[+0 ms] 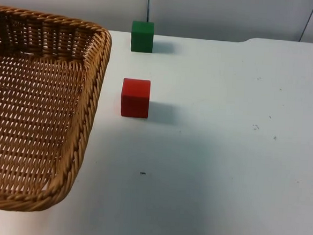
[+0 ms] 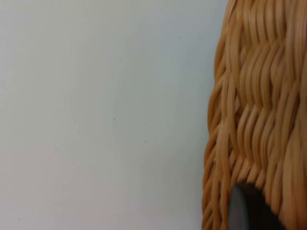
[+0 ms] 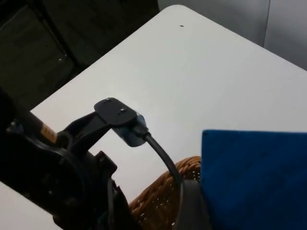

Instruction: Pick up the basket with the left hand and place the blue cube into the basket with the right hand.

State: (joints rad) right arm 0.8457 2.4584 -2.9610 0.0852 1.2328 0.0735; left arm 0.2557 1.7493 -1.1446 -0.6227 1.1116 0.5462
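The left claw (image 2: 249, 211) grips the wicker basket (image 1: 39, 104) by its woven wall. The right claw (image 3: 192, 211) carries the blue cube (image 3: 254, 177) clamped above the basket's rim. The placing step seems in hand; next, lower and release inside.

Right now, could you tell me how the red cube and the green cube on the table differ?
The red cube sits nearer the camera; the green cube stands farther back, close by the grey partition wall. The red cube lies close beside the basket rim; the green cube stands beyond the basket's far corner. Both rest flat on the white table, alike in shape.
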